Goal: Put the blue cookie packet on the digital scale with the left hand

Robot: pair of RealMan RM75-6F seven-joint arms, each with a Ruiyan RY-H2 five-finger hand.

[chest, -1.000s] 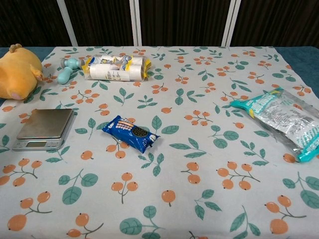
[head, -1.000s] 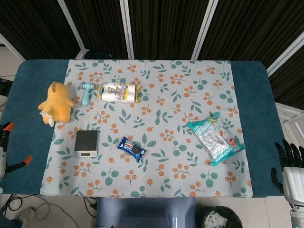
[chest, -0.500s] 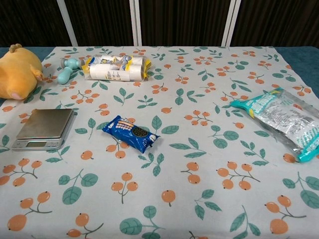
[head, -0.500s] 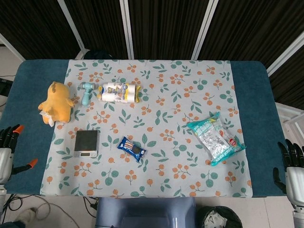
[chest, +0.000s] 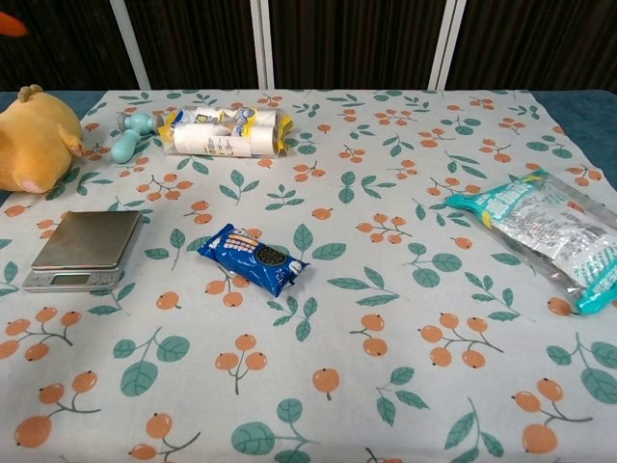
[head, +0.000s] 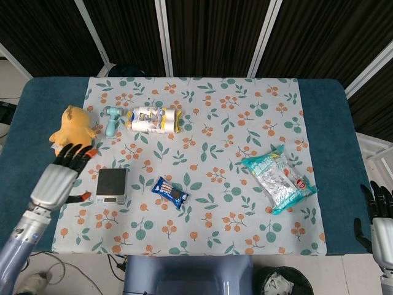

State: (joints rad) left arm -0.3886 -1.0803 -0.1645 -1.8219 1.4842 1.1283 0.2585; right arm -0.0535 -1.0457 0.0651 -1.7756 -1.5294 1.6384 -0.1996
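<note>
hovering left hand [head: 58, 181], fingers spread, beside digital scale [head: 112, 185]

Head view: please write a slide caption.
Open left hand beside the digital scale; blue cookie packet lies untouched.

bare cloth rings the blue cookie packet [head: 170, 192]; the digital scale [head: 112, 185] (just left) stands apart from it.

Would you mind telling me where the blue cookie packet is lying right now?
The blue cookie packet lies flat on the floral tablecloth, left of centre in the head view, just right of the digital scale and untouched by either hand.
</note>
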